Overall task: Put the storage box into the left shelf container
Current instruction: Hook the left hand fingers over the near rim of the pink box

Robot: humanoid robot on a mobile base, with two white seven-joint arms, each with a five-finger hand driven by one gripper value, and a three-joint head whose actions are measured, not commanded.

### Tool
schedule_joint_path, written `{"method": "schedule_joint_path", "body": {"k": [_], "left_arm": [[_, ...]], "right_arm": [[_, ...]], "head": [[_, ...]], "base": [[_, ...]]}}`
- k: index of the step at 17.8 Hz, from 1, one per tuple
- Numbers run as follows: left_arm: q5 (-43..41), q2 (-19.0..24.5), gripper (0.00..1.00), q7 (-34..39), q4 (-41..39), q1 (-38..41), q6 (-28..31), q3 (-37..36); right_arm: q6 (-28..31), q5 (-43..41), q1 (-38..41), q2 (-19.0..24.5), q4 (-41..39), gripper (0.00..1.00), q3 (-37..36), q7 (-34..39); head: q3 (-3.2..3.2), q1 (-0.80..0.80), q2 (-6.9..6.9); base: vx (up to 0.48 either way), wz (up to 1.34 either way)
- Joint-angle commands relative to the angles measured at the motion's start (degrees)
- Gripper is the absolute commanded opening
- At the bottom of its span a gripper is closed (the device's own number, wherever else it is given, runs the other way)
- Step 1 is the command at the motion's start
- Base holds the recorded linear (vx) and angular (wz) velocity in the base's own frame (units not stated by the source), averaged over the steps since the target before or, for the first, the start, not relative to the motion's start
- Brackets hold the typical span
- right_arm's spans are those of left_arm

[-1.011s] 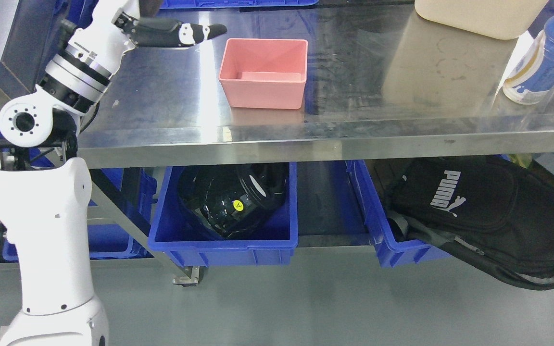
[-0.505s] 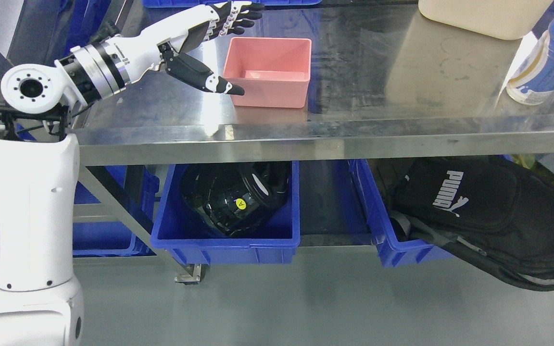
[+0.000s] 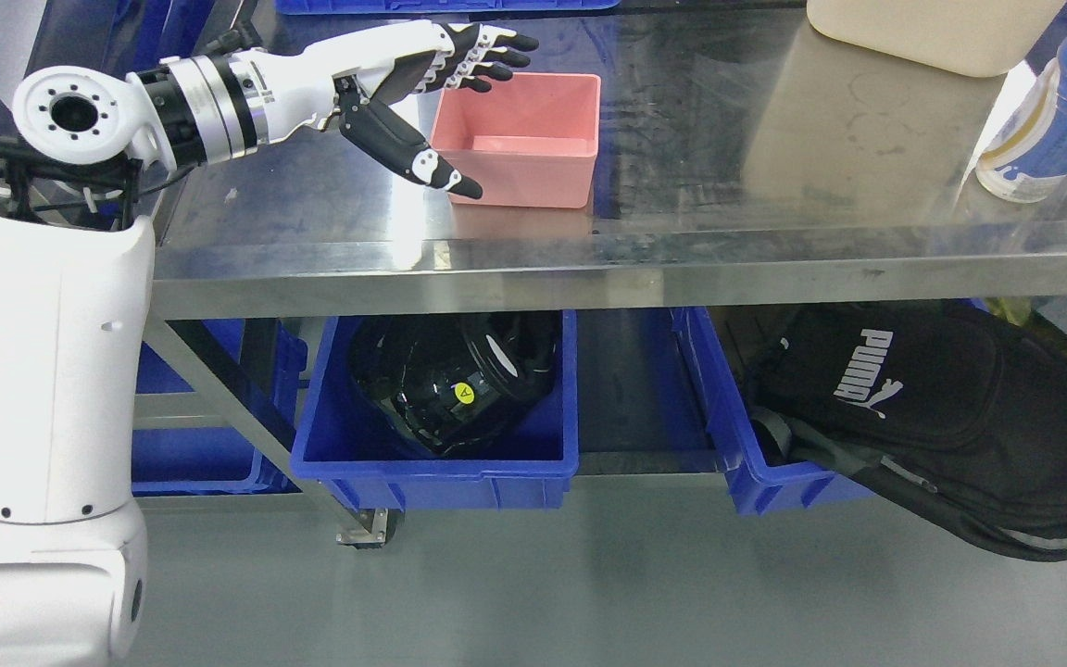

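A pink storage box (image 3: 520, 139), empty and upright, sits on the steel table (image 3: 682, 250) left of its middle. My left hand (image 3: 473, 116) reaches in from the left with its fingers (image 3: 487, 60) spread over the box's far left corner and its thumb (image 3: 427, 162) stretched in front of the near left wall. The hand is open around that left end; I cannot tell whether it touches the box. Under the table a blue shelf container (image 3: 436, 463) holds a black helmet-like object (image 3: 450, 380). The right arm does not show.
A second blue bin (image 3: 746, 463) under the table holds a black bag (image 3: 941, 417). A beige container (image 3: 922, 32) and a blue-and-white bottle (image 3: 1043, 120) stand at the table's far right. More blue bins (image 3: 200, 459) sit at the lower left.
My left arm has swung right and turned, bringing the open hand from left of the box to its left end, thumb now in front of the near wall.
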Motion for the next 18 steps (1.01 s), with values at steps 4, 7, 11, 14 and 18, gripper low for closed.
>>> {"method": "schedule_joint_path", "body": {"k": [4, 7, 11, 14, 18], "left_arm": [[-0.8, 2.7, 0.95, -2.3, 1.5, -1.1, 0.3, -5.7], [-6.8, 2.5, 0.94, -2.3, 3.9, -1.7, 0.3, -5.6], [-8.6, 0.8, 0.93, -2.3, 8.0, -3.6, 0.3, -7.0], [-8.6, -2.2, 0.91, -2.3, 9.1, -3.8, 0.3, -7.1], [-11.1, -4.6, 0.89, -2.3, 12.5, -4.1, 0.3, -8.6]], "right_arm": [[-0.2, 0.0, -1.1, -1.0, -1.0, 0.99, 0.0, 0.0], [-0.2, 0.0, -1.1, -1.0, -1.0, 0.99, 0.0, 0.0], [-0.2, 0.0, -1.1, -1.0, -1.0, 0.99, 0.0, 0.0], [-0.2, 0.0, -1.1, -1.0, -1.0, 0.99, 0.0, 0.0], [-0.2, 0.0, -1.1, -1.0, -1.0, 0.99, 0.0, 0.0]], "head": [[0.00, 0.00, 0.00], [0.00, 0.00, 0.00], [0.00, 0.00, 0.00], [0.00, 0.00, 0.00], [0.00, 0.00, 0.00]], "base": [[0.000, 0.00], [0.000, 0.00], [0.000, 0.00], [0.000, 0.00], [0.000, 0.00]]}}
